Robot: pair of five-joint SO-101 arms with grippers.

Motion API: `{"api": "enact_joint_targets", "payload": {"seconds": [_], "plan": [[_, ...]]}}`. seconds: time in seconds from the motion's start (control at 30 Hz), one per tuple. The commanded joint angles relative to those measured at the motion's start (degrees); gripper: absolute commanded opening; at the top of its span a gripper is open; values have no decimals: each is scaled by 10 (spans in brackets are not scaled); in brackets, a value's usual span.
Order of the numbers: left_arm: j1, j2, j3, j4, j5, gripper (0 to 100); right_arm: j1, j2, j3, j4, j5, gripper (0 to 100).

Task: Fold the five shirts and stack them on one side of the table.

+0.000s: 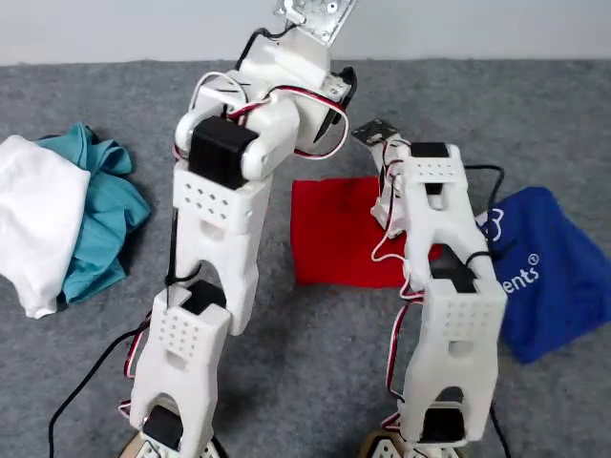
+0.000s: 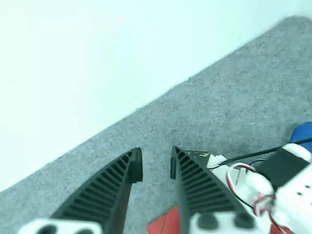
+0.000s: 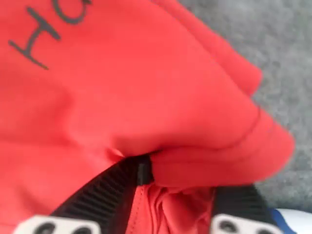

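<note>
Now | right gripper point(image 3: 185, 183) closing on red shirt point(image 3: 122, 87) at desk middle | left gripper point(image 2: 155, 163) raised, jaws slightly parted, empty | blue shirt point(image 1: 549, 258) at right edge

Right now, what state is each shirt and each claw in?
red shirt: spread flat, one edge bunched up in the right claw.
blue shirt: rumpled, not folded.
teal shirt: crumpled, partly under the white shirt.
white shirt: crumpled, lying on the teal shirt.
left claw: raised, slightly open, empty.
right claw: closing on a fold of the red shirt.
</note>
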Motion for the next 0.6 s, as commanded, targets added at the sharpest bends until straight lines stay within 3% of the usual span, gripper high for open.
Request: {"api": "enact_joint_targets", "payload": {"seconds": [0.0, 0.07, 0.23, 0.43, 0.57], "plan": [[-2, -67, -33, 6, -3, 101, -27, 68, -62, 42, 11, 0], [-2, -91, -33, 19, -3, 101, -22, 80, -88, 65, 11, 33], [-8, -138, -32, 51, -3, 101, -7, 56, -154, 121, 6, 10], [-33, -150, -30, 53, -1, 101, 33, -38, -276, 251, -129, 9], [-31, -150, -30, 53, -1, 101, 114, -88, -280, 254, -168, 9]]}}
